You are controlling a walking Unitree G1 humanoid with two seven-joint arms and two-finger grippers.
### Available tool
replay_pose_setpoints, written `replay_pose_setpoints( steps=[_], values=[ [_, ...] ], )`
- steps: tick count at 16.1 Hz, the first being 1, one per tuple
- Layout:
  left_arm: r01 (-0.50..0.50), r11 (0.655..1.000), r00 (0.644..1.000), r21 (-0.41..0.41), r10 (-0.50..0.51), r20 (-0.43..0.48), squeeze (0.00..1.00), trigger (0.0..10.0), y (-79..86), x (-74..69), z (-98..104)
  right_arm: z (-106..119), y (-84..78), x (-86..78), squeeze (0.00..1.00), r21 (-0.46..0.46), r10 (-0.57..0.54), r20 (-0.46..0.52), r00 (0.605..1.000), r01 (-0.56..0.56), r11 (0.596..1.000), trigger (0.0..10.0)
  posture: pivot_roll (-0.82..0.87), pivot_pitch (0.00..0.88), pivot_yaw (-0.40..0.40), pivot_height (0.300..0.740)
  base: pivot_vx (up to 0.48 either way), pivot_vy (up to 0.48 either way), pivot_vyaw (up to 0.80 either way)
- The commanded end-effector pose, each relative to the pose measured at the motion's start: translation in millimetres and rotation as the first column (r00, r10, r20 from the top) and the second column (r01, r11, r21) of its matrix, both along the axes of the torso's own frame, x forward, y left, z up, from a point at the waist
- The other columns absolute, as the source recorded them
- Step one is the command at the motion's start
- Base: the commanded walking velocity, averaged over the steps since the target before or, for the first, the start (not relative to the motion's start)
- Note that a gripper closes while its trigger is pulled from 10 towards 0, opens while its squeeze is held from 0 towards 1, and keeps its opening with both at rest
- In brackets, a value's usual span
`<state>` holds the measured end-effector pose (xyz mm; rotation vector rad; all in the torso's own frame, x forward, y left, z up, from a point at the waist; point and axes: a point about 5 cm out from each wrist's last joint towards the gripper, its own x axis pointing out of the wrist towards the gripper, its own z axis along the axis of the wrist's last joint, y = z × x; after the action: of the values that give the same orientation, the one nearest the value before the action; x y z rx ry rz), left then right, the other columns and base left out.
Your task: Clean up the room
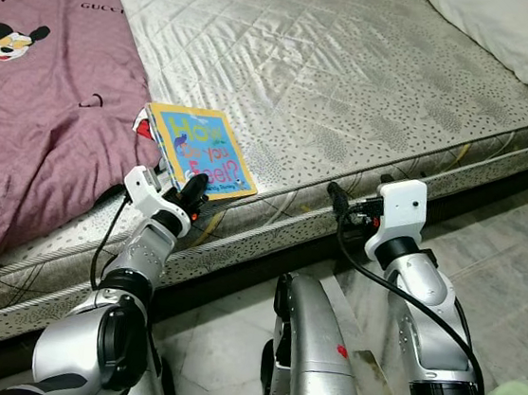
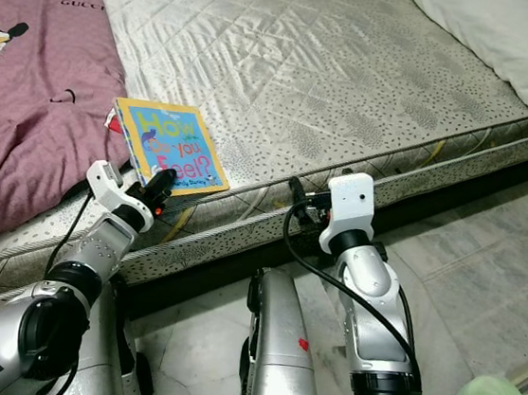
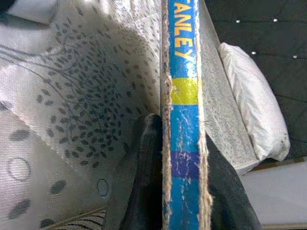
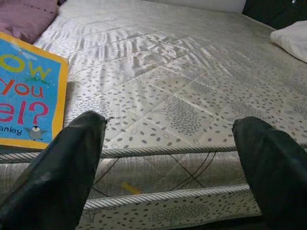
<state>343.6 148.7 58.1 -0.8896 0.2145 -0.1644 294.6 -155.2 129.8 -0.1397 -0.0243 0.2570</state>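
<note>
On the mattress [image 1: 353, 84] edge, left claw [image 1: 191, 192] grips book [image 1: 198, 149]; right claw [image 4: 168, 158] gapes.

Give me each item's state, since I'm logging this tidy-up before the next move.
book: closed, tilted up at mattress edge, gripped at its near edge
left gripper: shut on the book
right gripper: open, holding nothing, by the mattress side
blanket: crumpled on the mattress
mattress: uncovered

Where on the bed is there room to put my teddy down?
The wide bare mattress between the book and the white pillow. The pink blanket covers the left side, where the left gripper clamps the book.
</note>
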Motion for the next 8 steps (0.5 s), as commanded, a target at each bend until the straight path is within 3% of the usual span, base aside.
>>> replay_pose_setpoints(
  steps=[1, 5, 6, 7, 8],
  values=[
    [-0.028, 0.998, 0.999, 0.050, 0.027, 0.018, 0.00, 0.0, 10.5, 1.8, 3.9, -1.9, -2.2, 0.8, 1.00, 0.006, -0.016, -0.003, 1.000, 0.016, 1.000, 10.0, -0.19, 0.059, -0.001, 0.492, 0.000, 0.000, 0.00],
    [-0.085, 0.980, 0.994, 0.177, 0.072, 0.079, 0.00, 0.0, 22.1, 7.7, 17.0, -3.7, -5.6, 7.4, 1.00, 0.026, -0.064, -0.004, 0.998, 0.065, 0.998, 10.0, -0.16, 0.029, 0.011, 0.492, 0.000, 0.000, 0.00],
    [-0.113, 0.962, 0.989, 0.248, 0.083, 0.126, 0.00, 0.0, 25.3, 8.2, 23.9, -4.5, -4.4, 9.8, 0.47, 0.053, -0.072, -0.009, 0.997, 0.072, 0.996, 10.0, -0.14, 0.016, 0.012, 0.492, 0.000, 0.000, 0.00],
    [-0.142, 0.941, 0.978, 0.308, 0.086, 0.189, 0.00, 0.0, 26.8, 6.4, 33.1, -5.5, -1.0, 14.0, 0.00, 0.099, -0.079, -0.016, 0.997, 0.080, 0.992, 0.0, -0.11, 0.000, 0.016, 0.492, 0.000, 0.000, 0.00],
    [-0.151, 0.934, 0.974, 0.324, 0.084, 0.212, 0.00, 0.0, 26.4, 3.9, 36.6, -5.9, 1.7, 16.1, 0.00, 0.123, -0.077, -0.020, 0.997, 0.079, 0.989, 0.0, -0.11, 0.000, 0.016, 0.492, 0.000, 0.000, 0.00]
  ],
)
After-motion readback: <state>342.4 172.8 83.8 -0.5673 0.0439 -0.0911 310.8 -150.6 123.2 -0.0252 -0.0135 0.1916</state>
